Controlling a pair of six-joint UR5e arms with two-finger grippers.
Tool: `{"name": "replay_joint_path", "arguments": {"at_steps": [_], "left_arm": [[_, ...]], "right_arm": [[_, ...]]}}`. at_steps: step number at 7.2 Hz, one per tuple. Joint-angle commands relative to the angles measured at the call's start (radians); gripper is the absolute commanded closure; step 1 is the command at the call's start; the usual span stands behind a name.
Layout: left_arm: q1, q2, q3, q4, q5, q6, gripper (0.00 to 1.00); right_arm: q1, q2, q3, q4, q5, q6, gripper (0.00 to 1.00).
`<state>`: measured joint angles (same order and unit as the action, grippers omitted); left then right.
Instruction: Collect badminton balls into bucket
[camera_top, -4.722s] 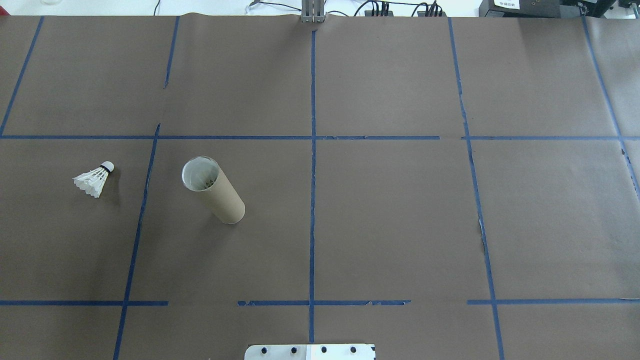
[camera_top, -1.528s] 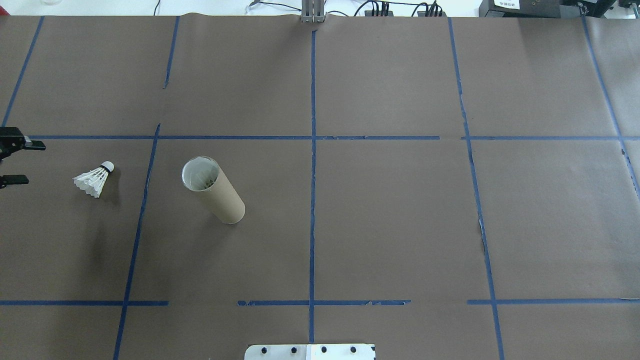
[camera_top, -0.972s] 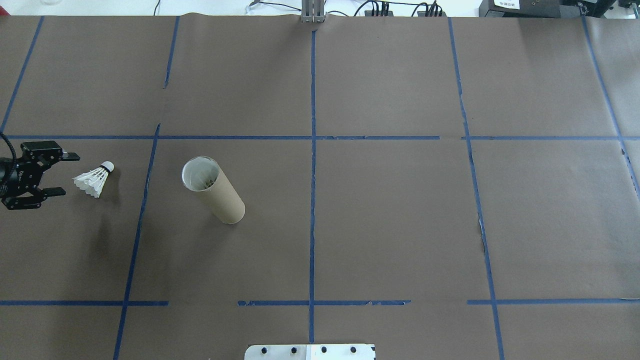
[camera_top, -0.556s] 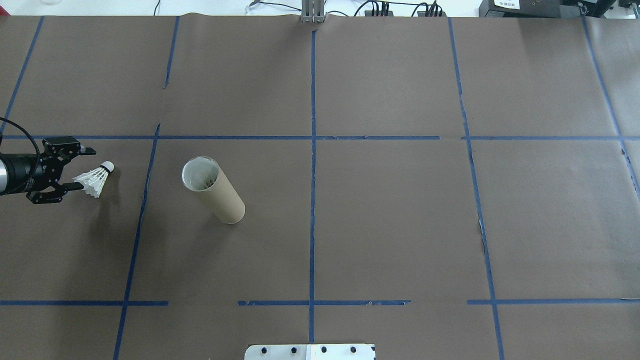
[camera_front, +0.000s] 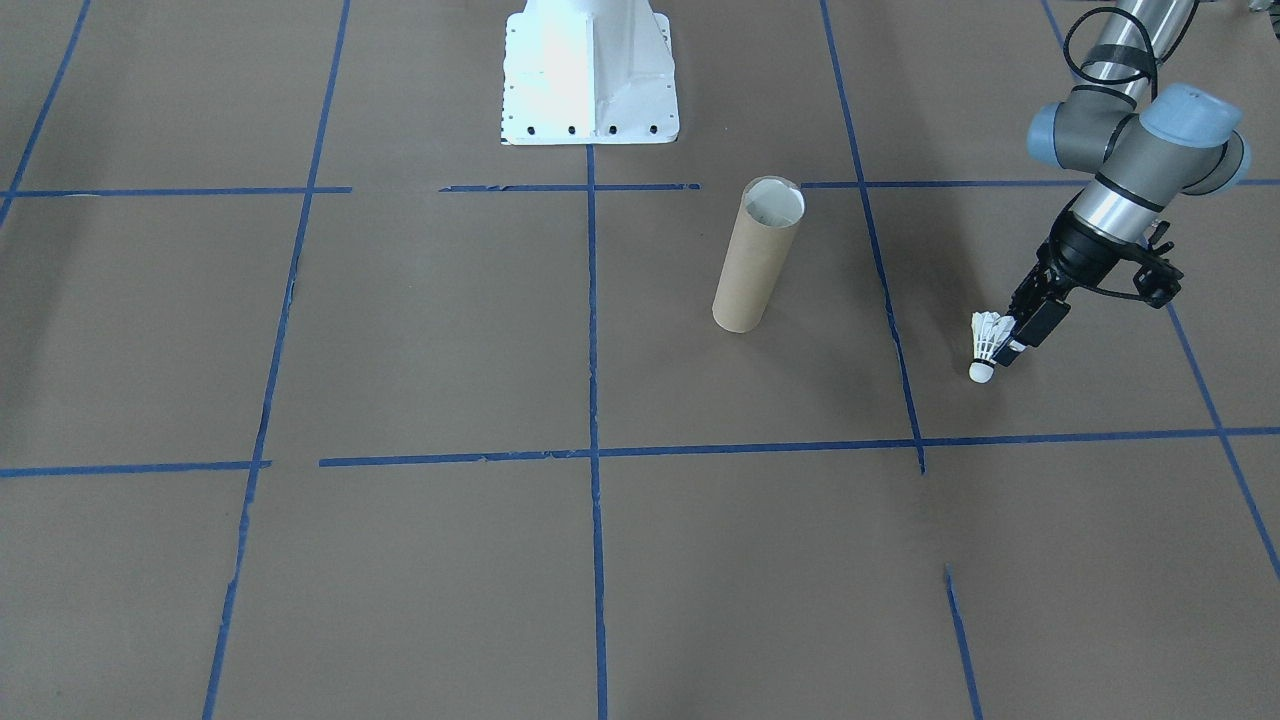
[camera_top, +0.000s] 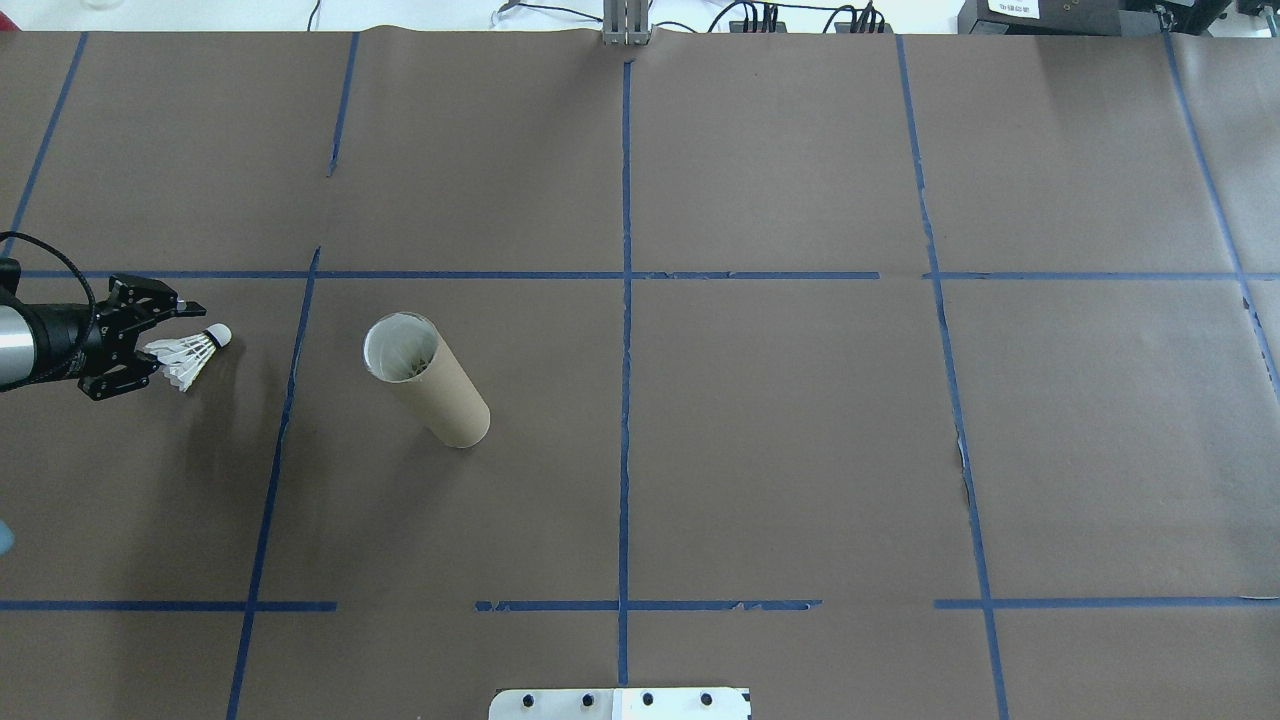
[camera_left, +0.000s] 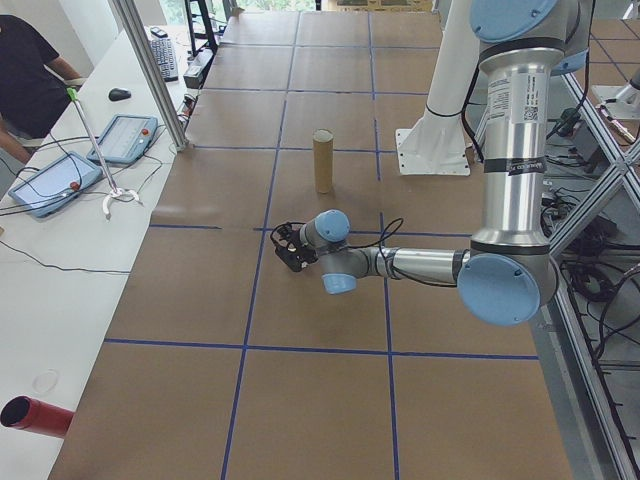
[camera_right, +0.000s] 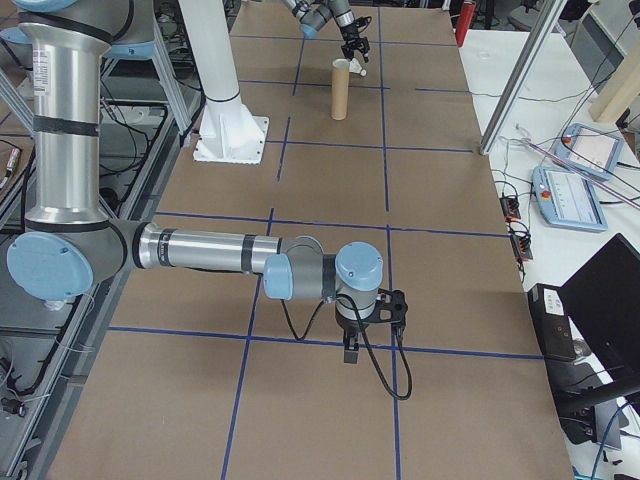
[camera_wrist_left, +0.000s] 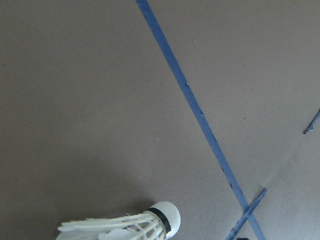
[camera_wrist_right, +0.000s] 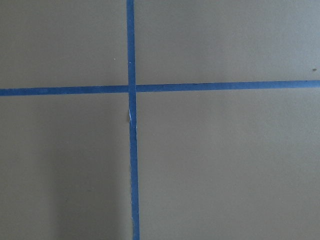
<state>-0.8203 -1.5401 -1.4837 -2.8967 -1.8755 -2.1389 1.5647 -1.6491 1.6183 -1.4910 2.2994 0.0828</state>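
Observation:
The white feather shuttlecock (camera_top: 192, 350) lies on its side on the brown paper at the table's left, with its cork tip pointing right toward the tube. My left gripper (camera_top: 178, 337) is low at its feather end and open, one finger on each side of the feather skirt. The front view shows the shuttlecock (camera_front: 985, 345) right beside the left gripper (camera_front: 1012, 342). In the left wrist view the shuttlecock (camera_wrist_left: 135, 225) sits at the bottom edge. The brown cardboard tube (camera_top: 430, 385) stands upright to the right, open end up. My right gripper (camera_right: 350, 352) hangs over bare paper far from both; I cannot tell its state.
Blue tape lines (camera_top: 625, 300) divide the brown paper into squares. The white robot pedestal (camera_front: 588, 70) stands at the robot's edge of the table. A person (camera_left: 25, 70) sits at a side bench with tablets (camera_left: 60, 180).
My left arm came in from the left edge and moved right until its fingers straddle the shuttlecock's feathers. The finger gap looks a little narrower. The cork has shifted slightly; the tube has not moved.

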Motion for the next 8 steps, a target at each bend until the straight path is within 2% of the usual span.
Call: {"name": "replay_joint_path", "arguments": {"at_steps": [1,2,3,4,5,6,8], "left_arm": [[0.0,0.009,-0.03,0.001,-0.01,0.005,1.0],[-0.003,0.027,-0.087,0.017,-0.042,0.013,1.0],[-0.014,0.032,-0.127,0.028,-0.163,0.016,1.0],[-0.049,0.032,-0.163,0.054,-0.228,0.054,1.0],[-0.092,0.017,-0.241,0.174,-0.316,0.165,1.0],[-0.108,-0.053,-0.35,0.397,-0.335,0.315,1.0],[-0.164,-0.212,-0.491,0.777,-0.335,0.555,1.0]], "right_arm": [[0.0,0.0,0.0,0.0,0.0,0.0,0.0],[0.0,0.0,0.0,0.0,0.0,0.0,0.0],[0.0,0.0,0.0,0.0,0.0,0.0,0.0],[0.0,0.0,0.0,0.0,0.0,0.0,0.0],[0.0,0.0,0.0,0.0,0.0,0.0,0.0],[0.0,0.0,0.0,0.0,0.0,0.0,0.0],[0.0,0.0,0.0,0.0,0.0,0.0,0.0]]}}
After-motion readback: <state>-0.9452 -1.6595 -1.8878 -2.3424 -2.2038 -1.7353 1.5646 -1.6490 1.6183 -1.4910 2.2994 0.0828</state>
